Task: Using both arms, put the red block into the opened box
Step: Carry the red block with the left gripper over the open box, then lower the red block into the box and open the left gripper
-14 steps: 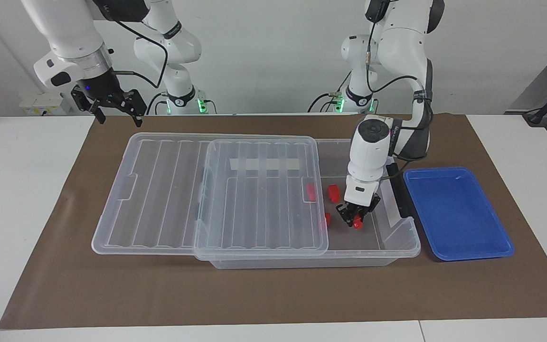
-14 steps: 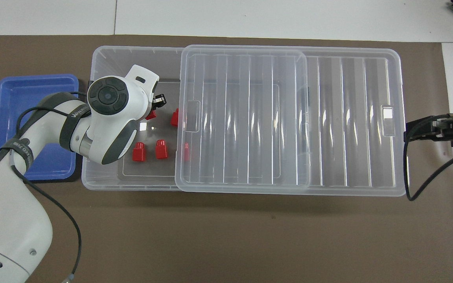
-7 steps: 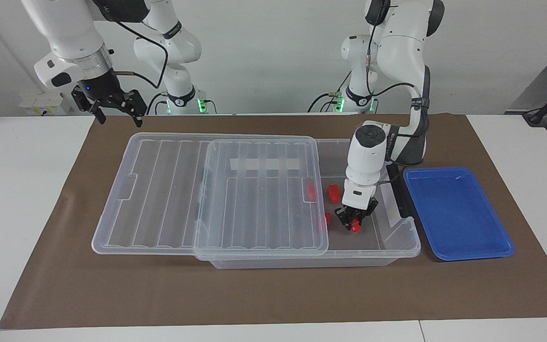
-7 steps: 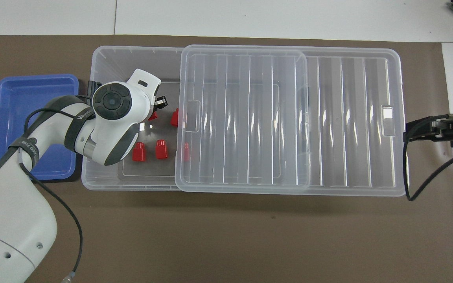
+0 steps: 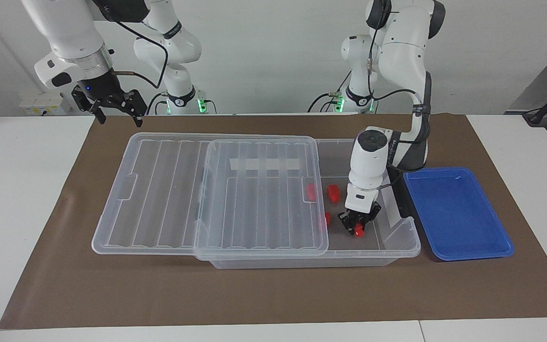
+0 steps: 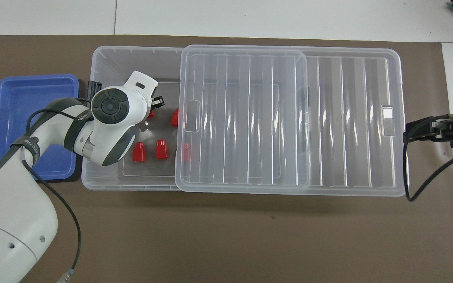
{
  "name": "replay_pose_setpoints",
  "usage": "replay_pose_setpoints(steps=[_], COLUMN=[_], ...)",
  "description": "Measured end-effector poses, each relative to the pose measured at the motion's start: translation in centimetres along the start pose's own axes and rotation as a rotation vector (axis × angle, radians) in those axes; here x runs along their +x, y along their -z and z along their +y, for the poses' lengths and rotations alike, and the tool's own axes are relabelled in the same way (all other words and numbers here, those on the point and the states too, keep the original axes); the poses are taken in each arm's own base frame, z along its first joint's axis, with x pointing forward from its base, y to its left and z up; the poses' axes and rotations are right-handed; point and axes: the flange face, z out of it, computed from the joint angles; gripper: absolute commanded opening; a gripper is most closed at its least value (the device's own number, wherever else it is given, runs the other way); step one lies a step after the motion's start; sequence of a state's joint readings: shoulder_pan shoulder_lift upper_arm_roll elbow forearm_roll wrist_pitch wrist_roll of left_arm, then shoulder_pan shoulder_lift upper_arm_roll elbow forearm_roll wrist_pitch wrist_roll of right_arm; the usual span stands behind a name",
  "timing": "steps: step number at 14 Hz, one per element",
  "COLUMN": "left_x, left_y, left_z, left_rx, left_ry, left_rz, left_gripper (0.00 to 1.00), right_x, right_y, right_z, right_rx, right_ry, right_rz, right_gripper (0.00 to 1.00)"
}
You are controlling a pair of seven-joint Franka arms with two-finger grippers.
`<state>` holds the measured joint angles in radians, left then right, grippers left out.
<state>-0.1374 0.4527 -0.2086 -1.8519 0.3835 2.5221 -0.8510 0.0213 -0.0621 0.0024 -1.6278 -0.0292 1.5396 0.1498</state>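
Red block [image 5: 358, 231] pinched in the left gripper [image 5: 358, 227], jaws closed tight on it, down inside the box [image 5: 397, 247] at the uncovered end toward the left arm's end of the worktop. Facing view shows the block low between the fingertips, close to the box floor; cannot tell if it touches the floor. In the overhead view the left wrist covers most of it, only a red sliver shows at [image 6: 151, 114].

Lid [image 5: 169, 190] is slid sideways toward the right arm's end, still covering about half the box and overhanging its end; white strip [image 5: 264, 164] visible through the ribs.

Other red blocks lie loose on the box floor: two side by side nearer the robots [image 6: 139, 152] [image 6: 161, 149], one beside the lid edge [image 6: 175, 117], and one partly under the lid edge [image 6: 186, 151].

Right gripper [image 5: 114, 107] hangs in the air over the brown mat [image 5: 273, 294] just off the lid's end, jaws spread wide, nothing in them. Right arm waits.

Blue tray [image 5: 458, 213] sits on the mat just beside the box, at the left arm's end, nothing in it.
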Motion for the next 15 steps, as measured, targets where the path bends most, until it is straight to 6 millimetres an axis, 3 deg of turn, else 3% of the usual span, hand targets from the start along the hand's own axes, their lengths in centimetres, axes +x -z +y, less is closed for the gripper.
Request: replay_pose_setpoints(steps=[6,8,9,11,12,15], left_x=[0.09,0.11,0.13,0.14,0.14,0.15], left_y=[-0.21,-0.22,-0.23,-0.28,-0.29,-0.32], left_z=[-0.29,-0.32,-0.36,-0.42,-0.44,-0.48], left_rx=[0.001,0.001,0.001,0.002,0.002,0.003], left_ry=[0.000,0.001,0.001,0.002,0.002,0.003], left_rz=[0.004,0.005,0.006,0.005,0.005,0.005], left_gripper=[0.20,0.47,0.49,0.75,0.82,0.84], right_x=[-0.05,-0.06,-0.07,-0.07,-0.07,-0.07], right_y=[-0.02,0.00,-0.01,-0.02,-0.03,-0.03], right_z=[0.01,0.01,0.01,0.01,0.01,0.01], right_rx=[0.000,0.000,0.000,0.000,0.000,0.000], right_ry=[0.000,0.000,0.000,0.000,0.000,0.000], right_rz=[-0.001,0.000,0.000,-0.001,-0.001,-0.001], right_gripper=[1.00,1.00,1.00,1.00,1.00,1.00])
